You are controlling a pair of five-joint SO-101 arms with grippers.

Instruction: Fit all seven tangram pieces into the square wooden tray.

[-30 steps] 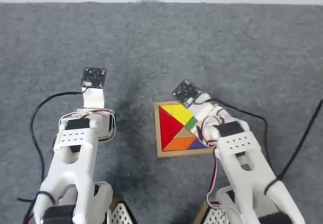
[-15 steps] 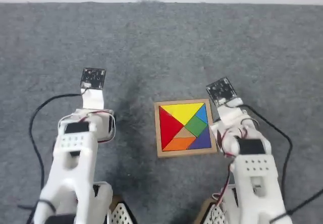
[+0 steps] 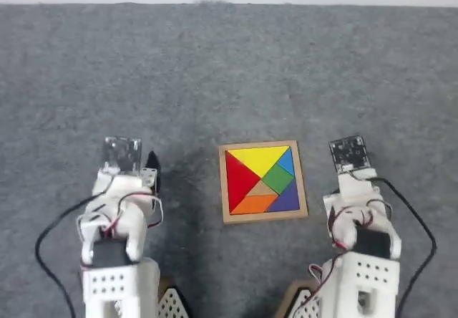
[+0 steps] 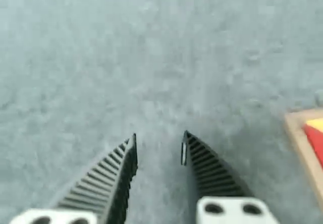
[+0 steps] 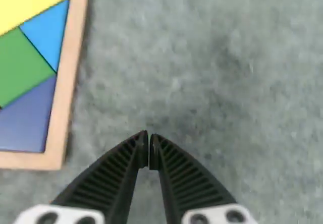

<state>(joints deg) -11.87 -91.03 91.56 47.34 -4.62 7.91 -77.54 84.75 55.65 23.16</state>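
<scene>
The square wooden tray (image 3: pixel 262 217) lies in the middle of the grey mat with the tangram pieces inside it: red (image 3: pixel 237 177), yellow (image 3: pixel 260 158), light blue (image 3: pixel 288 162), green (image 3: pixel 279 178), tan (image 3: pixel 262 189), orange (image 3: pixel 255 204) and dark blue (image 3: pixel 288 200). My left gripper (image 4: pixel 158 146) is open over bare mat to the left of the tray, whose corner (image 4: pixel 303 133) shows at the edge of its view. My right gripper (image 5: pixel 148 142) is shut and empty over the mat just right of the tray's rim (image 5: pixel 68 82).
Grey felt mat (image 3: pixel 229 74) covers the whole table. The left arm (image 3: pixel 118 210) and right arm (image 3: pixel 358 218) stand pulled back near the front edge, either side of the tray. Cables trail beside both bases.
My right arm has drawn back from over the tray to its right side, uncovering the light blue, green and dark blue pieces. My left arm has raised its gripper a little.
</scene>
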